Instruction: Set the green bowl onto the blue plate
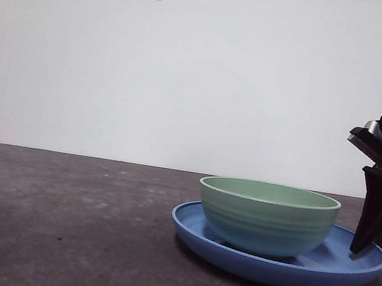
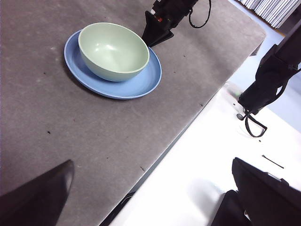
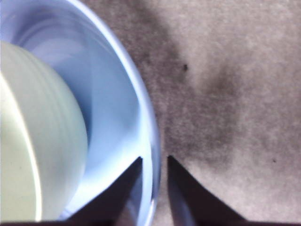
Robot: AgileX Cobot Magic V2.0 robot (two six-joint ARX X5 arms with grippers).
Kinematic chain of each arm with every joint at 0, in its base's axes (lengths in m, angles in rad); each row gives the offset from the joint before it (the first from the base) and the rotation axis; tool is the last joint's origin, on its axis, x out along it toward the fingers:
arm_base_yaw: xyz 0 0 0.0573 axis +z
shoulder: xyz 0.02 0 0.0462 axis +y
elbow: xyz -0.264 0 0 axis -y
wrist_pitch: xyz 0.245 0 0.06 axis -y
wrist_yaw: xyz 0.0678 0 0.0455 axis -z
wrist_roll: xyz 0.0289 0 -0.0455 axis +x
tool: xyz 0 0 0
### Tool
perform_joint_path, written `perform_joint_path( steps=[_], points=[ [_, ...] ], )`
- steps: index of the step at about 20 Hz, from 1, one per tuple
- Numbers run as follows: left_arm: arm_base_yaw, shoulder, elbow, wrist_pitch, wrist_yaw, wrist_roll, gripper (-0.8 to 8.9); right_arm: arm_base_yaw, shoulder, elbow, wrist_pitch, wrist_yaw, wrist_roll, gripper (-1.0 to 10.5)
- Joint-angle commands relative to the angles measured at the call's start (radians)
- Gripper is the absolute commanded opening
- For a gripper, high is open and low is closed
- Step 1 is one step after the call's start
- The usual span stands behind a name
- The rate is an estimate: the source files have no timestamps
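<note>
Right end effector [image 3: 154, 165] straddles blue plate [image 3: 141, 108] rim

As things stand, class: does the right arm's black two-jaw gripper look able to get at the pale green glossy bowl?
Probably yes. The right gripper straddles the rim of the wide blue plate, beside the pale green bowl sitting on it. Nothing stands between them.

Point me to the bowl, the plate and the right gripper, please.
green bowl [image 1: 265, 222], front view, on its ridged outer wall.
blue plate [image 2: 136, 87], left wrist view, on the bare inner surface near the rim.
right gripper [image 3: 155, 162], right wrist view, midway between its fingertips at the plate's rim.
</note>
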Motion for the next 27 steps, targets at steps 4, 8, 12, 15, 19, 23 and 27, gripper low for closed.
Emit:
perform_joint_path(
  steps=[4,8,12,15,19,23,27],
  points=[
    [-0.005,0.002,0.006,0.01,0.004,0.012,5.62,0.005,0.021,0.017,0.005,0.0,0.014,0.1],
    [-0.005,0.002,0.006,0.01,0.004,0.012,5.62,0.008,0.012,0.067,-0.013,-0.016,0.048,0.1],
    [-0.005,0.002,0.006,0.01,0.004,0.012,5.62,0.057,0.011,0.17,-0.061,-0.039,0.082,0.1],
    [-0.005,0.002,0.006,0.011,0.004,0.012,5.62,0.125,0.013,0.208,-0.042,-0.038,0.14,0.1],
    [-0.005,0.002,0.006,0.011,0.004,0.012,5.62,0.226,0.048,0.213,0.024,-0.019,0.208,0.1],
    [-0.005,0.002,0.006,0.011,0.004,0.012,5.62,0.317,0.127,0.219,0.069,0.026,0.243,0.1],
    [-0.005,0.002,0.006,0.011,0.004,0.012,5.62,0.348,0.209,0.225,0.111,0.028,0.265,0.1]
  ],
)
